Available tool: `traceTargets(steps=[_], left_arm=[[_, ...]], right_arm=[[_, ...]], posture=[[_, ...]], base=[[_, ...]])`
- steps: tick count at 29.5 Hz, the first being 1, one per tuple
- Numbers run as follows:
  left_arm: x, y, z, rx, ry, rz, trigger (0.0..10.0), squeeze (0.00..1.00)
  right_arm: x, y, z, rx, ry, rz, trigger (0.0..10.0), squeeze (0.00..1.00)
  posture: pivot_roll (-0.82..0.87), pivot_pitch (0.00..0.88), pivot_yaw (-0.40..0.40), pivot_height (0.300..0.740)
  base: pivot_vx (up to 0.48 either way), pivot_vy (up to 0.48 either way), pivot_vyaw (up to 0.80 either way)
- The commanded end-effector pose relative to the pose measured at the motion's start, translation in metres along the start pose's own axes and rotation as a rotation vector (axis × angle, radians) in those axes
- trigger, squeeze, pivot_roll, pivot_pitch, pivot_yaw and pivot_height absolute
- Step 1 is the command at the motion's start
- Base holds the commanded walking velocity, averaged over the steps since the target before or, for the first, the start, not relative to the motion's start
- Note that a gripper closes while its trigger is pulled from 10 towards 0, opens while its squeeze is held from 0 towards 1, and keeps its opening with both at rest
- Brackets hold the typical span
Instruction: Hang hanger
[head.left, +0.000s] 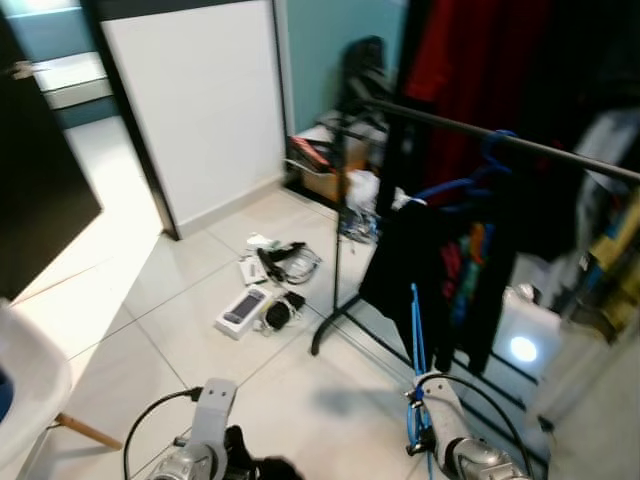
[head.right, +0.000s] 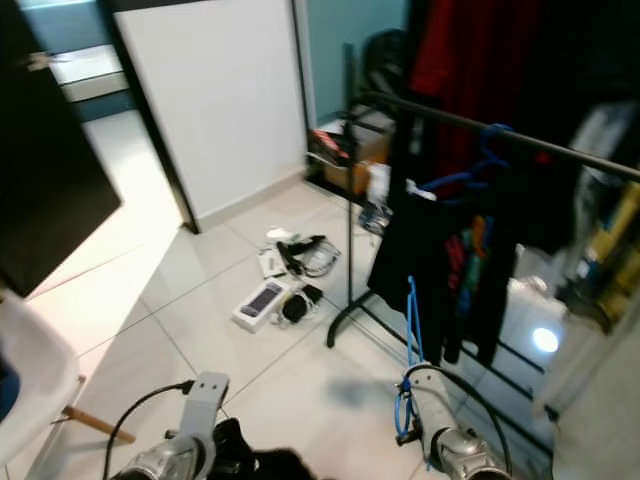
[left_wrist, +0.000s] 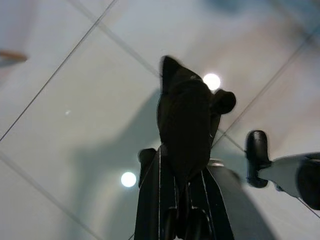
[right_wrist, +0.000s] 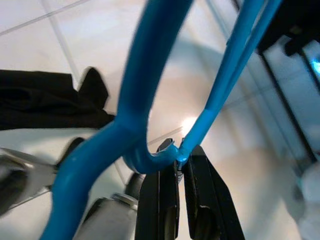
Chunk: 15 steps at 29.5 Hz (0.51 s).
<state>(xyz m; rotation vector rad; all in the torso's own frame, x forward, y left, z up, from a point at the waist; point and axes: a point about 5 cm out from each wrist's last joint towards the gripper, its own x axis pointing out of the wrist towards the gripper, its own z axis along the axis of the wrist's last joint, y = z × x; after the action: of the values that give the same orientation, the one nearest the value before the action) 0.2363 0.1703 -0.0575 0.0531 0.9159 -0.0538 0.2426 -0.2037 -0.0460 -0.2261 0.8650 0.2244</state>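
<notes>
Between my right gripper's (right_wrist: 177, 157) pinched jaws: blue hanger (right_wrist: 150, 95).
Left gripper (left_wrist: 182, 150) clamps a dark cloth (left_wrist: 184, 120); I see the clothes rail (head.left: 500, 135) ahead.

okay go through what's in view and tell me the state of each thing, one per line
Right claw: shut on the blue hanger, held low, not yet on the rail.
Left claw: shut on a black cloth.
Clothes rail: standing, clothes hanging on it.
Blue hanger on the rail: hung, carrying a black garment.
Gadgets on the floor: lying scattered.

Pale tiled floor (head.left: 150, 300), teal wall (head.left: 330, 40)
</notes>
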Motion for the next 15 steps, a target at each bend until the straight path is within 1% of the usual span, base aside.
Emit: traceTargets(steps=[1, 3, 5, 7, 9, 15], left_arm=[[0.000, 0.009, 0.007, -0.024, -0.014, 0.048, 10.0, 0.00], [0.000, 0.011, 0.010, -0.037, -0.025, 0.063, 10.0, 0.00], [0.000, 0.011, 0.010, -0.037, -0.025, 0.063, 10.0, 0.00], [0.000, 0.009, 0.016, -0.058, -0.053, 0.065, 10.0, 0.00], [0.000, 0.009, 0.016, -0.058, -0.053, 0.065, 10.0, 0.00], [0.001, 0.000, 0.026, -0.054, -0.097, 0.022, 10.0, 0.00]], right_arm=[[0.001, 0.003, 0.001, -0.006, -0.005, 0.006, 10.0, 0.00], [0.001, 0.003, 0.002, -0.007, -0.006, 0.006, 10.0, 0.00], [0.001, 0.003, 0.002, -0.007, -0.006, 0.006, 10.0, 0.00], [0.001, 0.003, 0.003, 0.001, -0.011, -0.003, 10.0, 0.00], [0.001, 0.003, 0.003, 0.001, -0.011, -0.003, 10.0, 0.00], [0.001, 0.004, 0.002, 0.012, -0.018, -0.010, 10.0, 0.00]], posture=[[0.00, 0.000, 0.001, 0.740], [0.01, 0.000, 0.000, 0.740], [0.01, 0.000, 0.000, 0.740], [0.01, 0.000, -0.002, 0.740], [0.01, 0.000, -0.002, 0.740], [-0.01, 0.000, 0.008, 0.740]], base=[[0.000, 0.000, 0.77], [0.000, 0.000, 0.77], [0.000, 0.000, 0.77], [0.000, 0.000, 0.78], [0.000, 0.000, 0.78], [0.000, 0.000, 0.77]])
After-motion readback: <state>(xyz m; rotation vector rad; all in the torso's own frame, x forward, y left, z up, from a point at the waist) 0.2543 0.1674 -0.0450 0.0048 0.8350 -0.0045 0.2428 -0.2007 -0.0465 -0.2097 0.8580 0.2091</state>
